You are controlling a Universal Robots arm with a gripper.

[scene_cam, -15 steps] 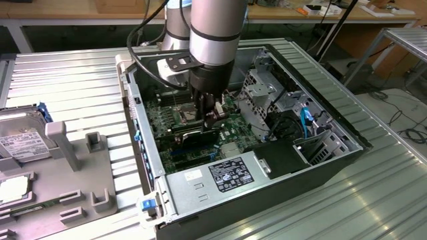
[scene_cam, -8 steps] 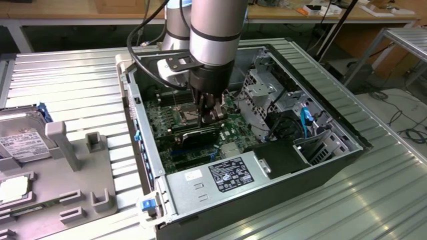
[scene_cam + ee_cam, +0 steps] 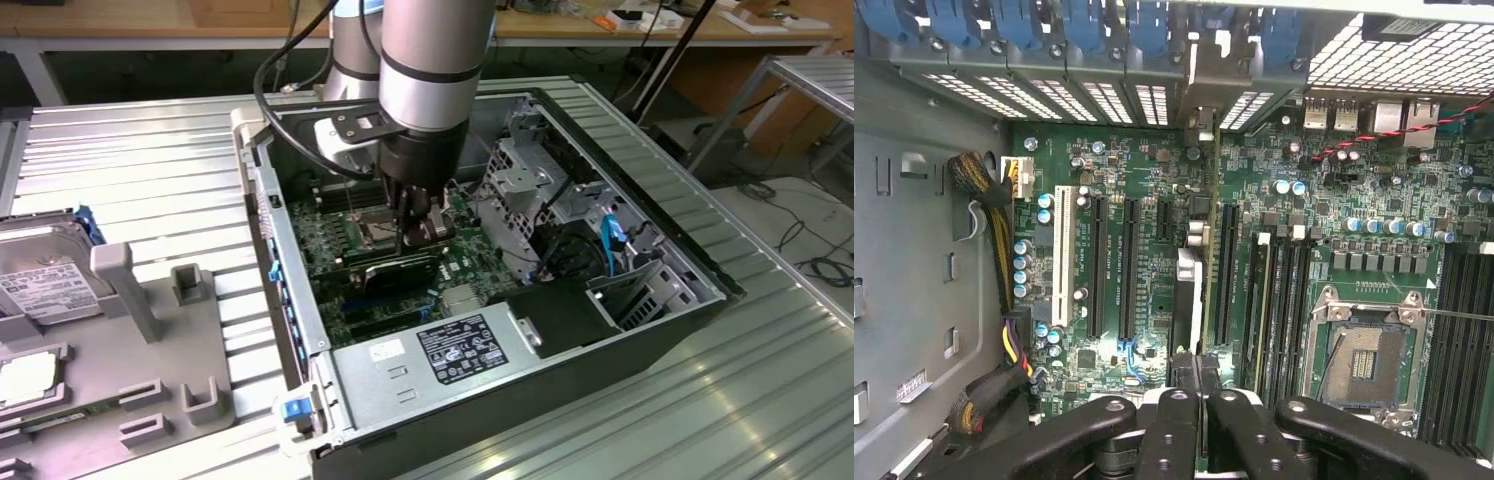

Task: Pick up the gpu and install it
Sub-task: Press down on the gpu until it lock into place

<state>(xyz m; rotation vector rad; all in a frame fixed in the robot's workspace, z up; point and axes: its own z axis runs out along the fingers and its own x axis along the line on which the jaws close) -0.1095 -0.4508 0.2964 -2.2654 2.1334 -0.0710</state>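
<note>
The gripper [image 3: 1197,385] is shut and empty just above the gpu, which stands upright on the motherboard [image 3: 1144,180], inside the case [image 3: 534,400]. If the card sits tilted or off its slot, pushing could jam it or bend the bracket.

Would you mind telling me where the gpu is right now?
The gpu stands edge-on over the motherboard inside the open computer case, just below the shut, empty gripper, between the expansion slots.
</note>
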